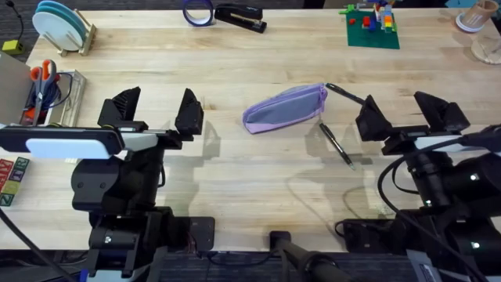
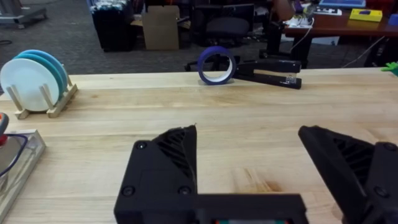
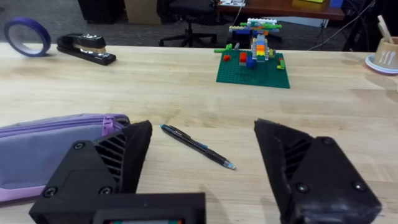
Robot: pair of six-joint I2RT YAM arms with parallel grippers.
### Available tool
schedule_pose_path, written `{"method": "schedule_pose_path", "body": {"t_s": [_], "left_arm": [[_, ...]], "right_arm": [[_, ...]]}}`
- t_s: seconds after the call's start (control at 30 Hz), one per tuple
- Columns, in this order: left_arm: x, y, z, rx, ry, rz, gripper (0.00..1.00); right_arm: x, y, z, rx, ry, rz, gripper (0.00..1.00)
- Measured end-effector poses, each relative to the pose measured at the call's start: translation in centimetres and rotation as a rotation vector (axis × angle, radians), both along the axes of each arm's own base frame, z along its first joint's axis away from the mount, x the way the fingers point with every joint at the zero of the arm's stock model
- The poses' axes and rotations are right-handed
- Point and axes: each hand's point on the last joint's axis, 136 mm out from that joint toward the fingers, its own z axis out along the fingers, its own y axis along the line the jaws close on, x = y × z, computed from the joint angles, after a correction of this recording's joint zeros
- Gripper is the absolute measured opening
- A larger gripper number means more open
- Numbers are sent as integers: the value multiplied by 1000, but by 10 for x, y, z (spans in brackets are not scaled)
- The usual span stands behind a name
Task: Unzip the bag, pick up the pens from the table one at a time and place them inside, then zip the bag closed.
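Note:
The lavender bag (image 1: 284,108) lies tilted at the middle of the wooden table (image 1: 258,180), zipper shut as far as I can see; its end also shows in the right wrist view (image 3: 43,149). One black pen (image 1: 344,93) rests by the bag's right end and appears in the right wrist view (image 3: 198,145). A second pen (image 1: 336,143) lies below and right of the bag. My left gripper (image 1: 155,110) is open to the bag's left, holding nothing. To the right of the pens, my right gripper (image 1: 409,112) is open and holds nothing as well.
A black stapler (image 1: 239,16) and a blue tape roll (image 1: 198,10) sit at the far edge. A green brick plate (image 1: 373,30) stands far right. Teal plates in a rack (image 1: 63,26) and a tray with scissors (image 1: 47,90) occupy the left side.

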Motion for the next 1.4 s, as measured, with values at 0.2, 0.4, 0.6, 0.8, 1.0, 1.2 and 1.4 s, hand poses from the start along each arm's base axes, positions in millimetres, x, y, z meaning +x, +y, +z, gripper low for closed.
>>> {"method": "schedule_pose_path", "body": {"t_s": [0.2,0.4,0.6,0.8,1.0,1.2,1.4], "left_arm": [[0,0,0,0,0,0,992],[0,0,0,0,0,0,992],[0,0,2,4,-8,0,992],[0,0,4,-17,-14,0,992],[0,-3,24,-58,-2,-17,992],[8,-7,93,-65,6,-39,993],[33,-21,143,-74,118,-116,993]], "right_arm": [[0,0,-1,0,6,0,996],[0,0,-1,0,6,0,995],[0,0,-1,-1,3,0,996],[-1,0,-2,-3,19,0,996],[-9,0,7,-9,144,1,995],[0,0,85,-69,98,10,995],[19,1,150,-96,175,20,995]]}}
